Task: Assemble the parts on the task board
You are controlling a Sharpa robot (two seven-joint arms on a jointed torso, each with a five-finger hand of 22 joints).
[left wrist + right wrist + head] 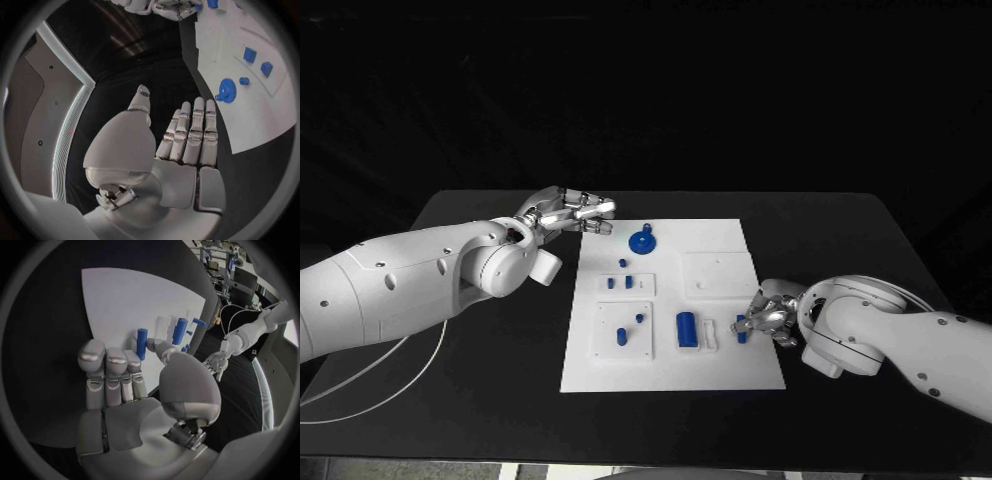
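In the middle of the black table (488,400) lies the white task board (718,370), its long side running away from the robot. Blue parts sit scattered across it. A round gear-like part (642,242) lies near the far edge, left of centre. Small pegs (626,279) stand on a raised white block in the left column, and more small pegs (630,327) on a second block nearer the robot. A larger blue cylinder (687,329) lies on its side near the board's centre, toward the near end. A blank raised square (721,273) occupies the right half.

At the board's right edge, the right hand (770,318) hovers, beside a slim blue peg (741,328). In the right wrist view, that peg (142,343) lies level between thumb and fingertips (132,361); the thumb tip touches or nearly touches it. The remaining fingers lie side by side, curled. Whether the pinch is firm cannot be told.

Off the board's far left corner, the left hand (568,213) hovers over bare table, near the gear but apart from it. The left wrist view shows its fingers (190,132) straight and pressed together, thumb apart, nothing held, with the gear (225,91) beyond the fingertips.

A pale cable (387,385) trails across the table's left side.
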